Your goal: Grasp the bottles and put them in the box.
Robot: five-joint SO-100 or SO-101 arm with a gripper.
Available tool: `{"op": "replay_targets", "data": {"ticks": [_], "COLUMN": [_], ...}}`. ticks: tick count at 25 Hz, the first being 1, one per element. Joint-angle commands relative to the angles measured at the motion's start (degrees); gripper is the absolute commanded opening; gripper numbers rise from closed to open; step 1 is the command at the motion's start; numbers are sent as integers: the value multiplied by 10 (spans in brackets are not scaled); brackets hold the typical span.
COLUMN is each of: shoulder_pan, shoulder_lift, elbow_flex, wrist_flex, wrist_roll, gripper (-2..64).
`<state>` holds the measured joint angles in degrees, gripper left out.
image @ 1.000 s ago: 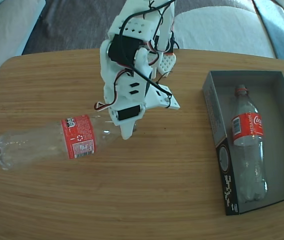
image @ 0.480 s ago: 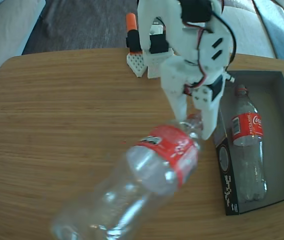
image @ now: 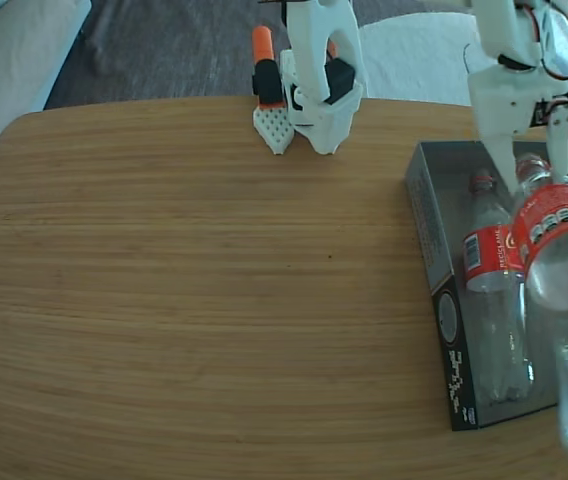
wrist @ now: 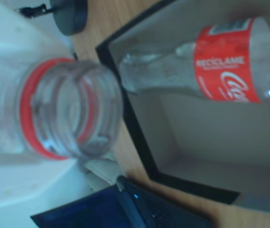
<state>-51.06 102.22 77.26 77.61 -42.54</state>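
Fixed view: high, steep downward look over the whole table, arm base at the far edge, gripper at upper right. Wrist view: mounted just behind the jaws, very close, looking past the open neck of the held bottle between them. Shared: the box and the lying bottle beyond the jaws.

box at the table's right side in the fixed view | one bottle lying inside it along its length | second bottle raised over box's right part, neck in gripper
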Motion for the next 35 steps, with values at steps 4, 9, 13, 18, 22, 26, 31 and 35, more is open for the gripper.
{"op": "replay_targets", "data": {"ticks": [4,9,13,18,22,26,31,35], "shoulder_pan": [-54,-83,-95,-98,-106,-105,-108,-109], "shoulder_lift": [-98,-183,-260,-337,-345,-345,-344,-342], "elbow_flex": [-105,-175,-252,-316,-316,-316,-323,-324], "wrist_flex": [-8,-8,-8,1,36,83,136,166], "wrist_roll": [3,0,-4,-4,-6,1,2,15], "gripper": [-3,-3,-3,-3,-3,-3,-3,-3]}}
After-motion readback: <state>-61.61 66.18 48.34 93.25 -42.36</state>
